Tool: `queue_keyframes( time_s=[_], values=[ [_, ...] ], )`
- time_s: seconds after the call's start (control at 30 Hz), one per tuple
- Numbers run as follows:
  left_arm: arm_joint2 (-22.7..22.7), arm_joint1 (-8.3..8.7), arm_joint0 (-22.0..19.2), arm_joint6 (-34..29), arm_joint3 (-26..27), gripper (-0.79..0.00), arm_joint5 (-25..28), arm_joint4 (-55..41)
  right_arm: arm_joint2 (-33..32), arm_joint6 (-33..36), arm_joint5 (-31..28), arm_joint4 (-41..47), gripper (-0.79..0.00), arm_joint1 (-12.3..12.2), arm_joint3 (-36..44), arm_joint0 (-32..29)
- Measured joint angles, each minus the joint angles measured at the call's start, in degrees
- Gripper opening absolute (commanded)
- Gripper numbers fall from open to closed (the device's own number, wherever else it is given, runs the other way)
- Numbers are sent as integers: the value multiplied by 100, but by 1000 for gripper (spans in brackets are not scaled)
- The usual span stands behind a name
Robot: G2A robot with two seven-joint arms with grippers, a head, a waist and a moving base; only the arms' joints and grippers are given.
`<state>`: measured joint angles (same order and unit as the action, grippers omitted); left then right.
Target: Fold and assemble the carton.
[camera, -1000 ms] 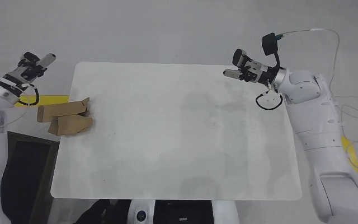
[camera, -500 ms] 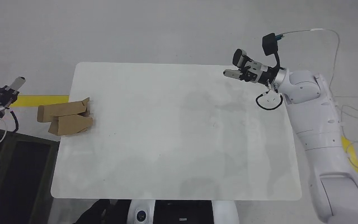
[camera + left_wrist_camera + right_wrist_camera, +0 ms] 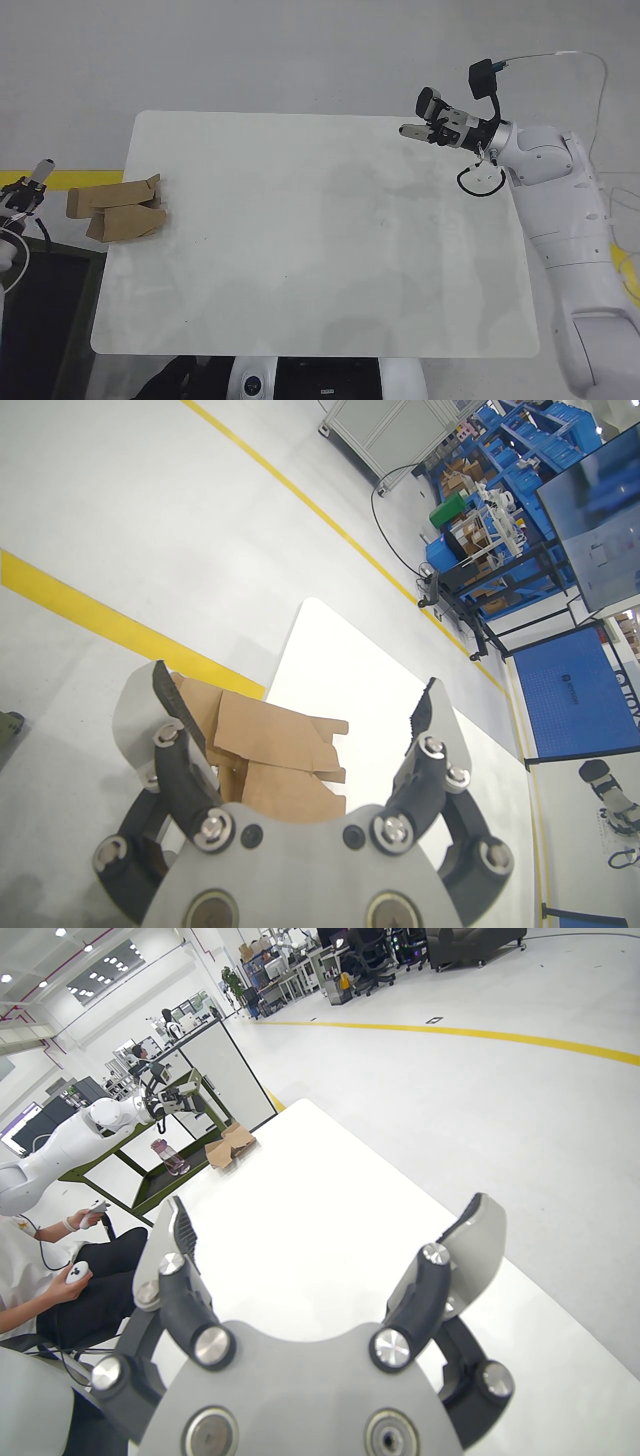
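Note:
The flat brown carton [image 3: 118, 208] lies unfolded across the left edge of the white table [image 3: 320, 240], partly hanging over it. The left wrist view has the carton [image 3: 280, 750] ahead, between my left gripper's fingers. My left gripper [image 3: 28, 185] is off the table to the left of the carton, apart from it, and is open [image 3: 295, 705] and empty. Over the table's far right corner, my right gripper [image 3: 420, 116] stands open [image 3: 325, 1223] with nothing in it. In the right wrist view the carton [image 3: 231, 1145] is far across the table, with the left gripper [image 3: 187, 1100] beyond it.
A dark green cart [image 3: 45, 300] stands to the left of the table, with a pink bottle [image 3: 170, 1157] on it. Yellow floor lines [image 3: 115, 620] run past the table's left side.
My left arm has swung away from the far left toward the near left, dropping beside the carton. The right arm and the carton have stayed put.

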<state>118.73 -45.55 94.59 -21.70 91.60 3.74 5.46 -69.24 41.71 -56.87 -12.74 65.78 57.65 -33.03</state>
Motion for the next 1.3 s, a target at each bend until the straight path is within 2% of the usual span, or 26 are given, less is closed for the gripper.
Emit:
queue_keyframes(
  time_s=[0.23, 0.37, 0.77, 0.93, 1.3],
  values=[
    [-22, -11, -7, -2, 31, 0, -20, -55, 0, 0, 0, 0, 0, 0, 0, 0],
    [-36, -52, -41, -85, 5, 0, -341, -395, 0, 0, 0, 0, 0, 0, 0, 0],
    [103, -117, -320, -608, -959, 0, -1412, -1381, 0, 0, 0, 0, 0, 0, 0, 0],
    [-118, -151, -411, -839, -1184, 0, -1678, -1582, 0, 0, 0, 0, 0, 0, 0, 0],
    [-572, -241, -655, -737, -1745, 0, -2122, -1798, 0, 0, 0, 0, 0, 0, 0, 0]
  ],
)
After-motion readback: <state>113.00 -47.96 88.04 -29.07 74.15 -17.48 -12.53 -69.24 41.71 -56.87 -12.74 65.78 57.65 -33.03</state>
